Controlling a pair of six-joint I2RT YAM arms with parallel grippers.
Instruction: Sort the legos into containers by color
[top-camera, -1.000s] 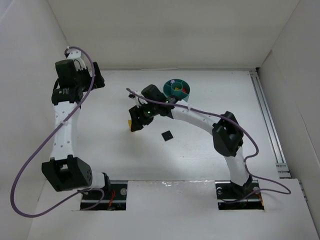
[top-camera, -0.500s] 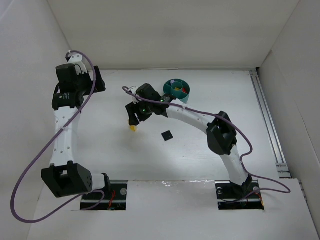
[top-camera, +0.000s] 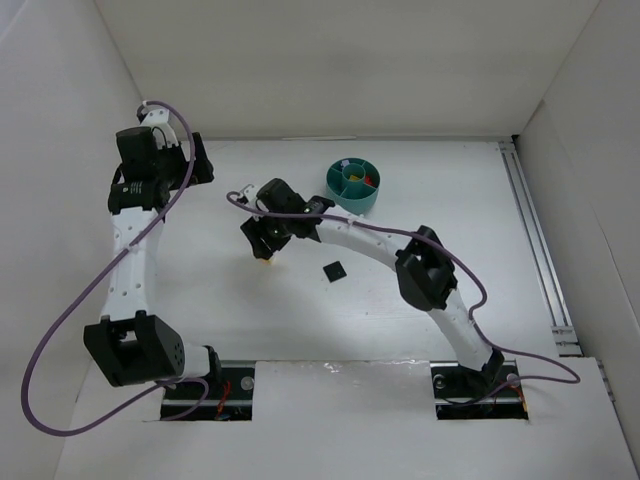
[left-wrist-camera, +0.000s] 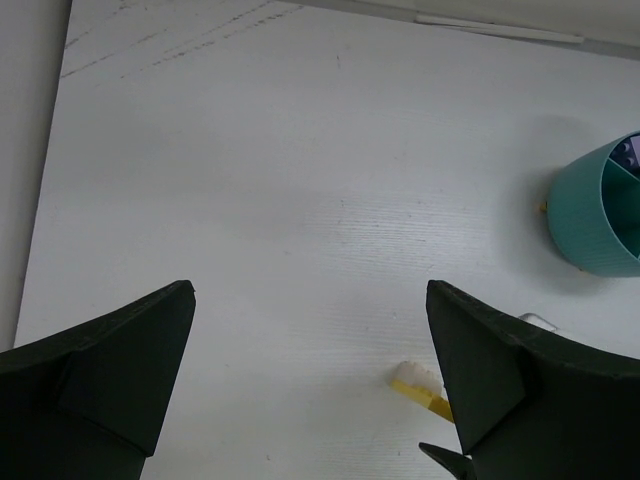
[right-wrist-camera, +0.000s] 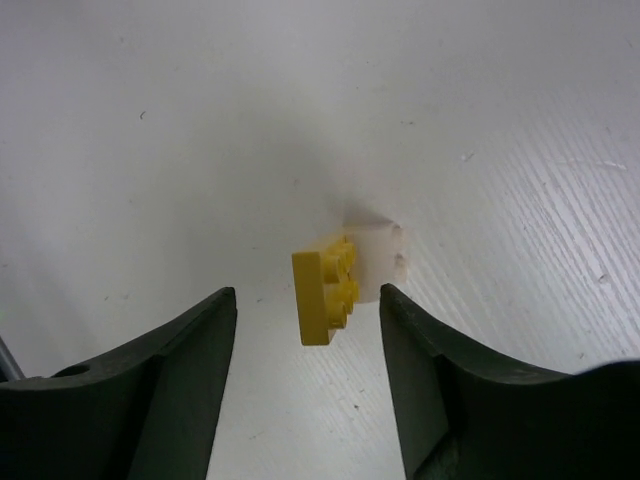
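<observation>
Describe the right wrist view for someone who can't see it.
A small yellow lego sits on a white table, in the gap between the right gripper's two open dark fingers, touching neither. A pale piece sits just behind it.

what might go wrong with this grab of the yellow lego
1. The yellow lego seems to stand on edge between the fingers of the open right gripper, so a closing finger may tip it or flick it away rather than pinch it.
2. A pale piece sits right against its far side. The gripper may drag or lift both, and the pale one could end up in the wrong compartment of the dish.
</observation>
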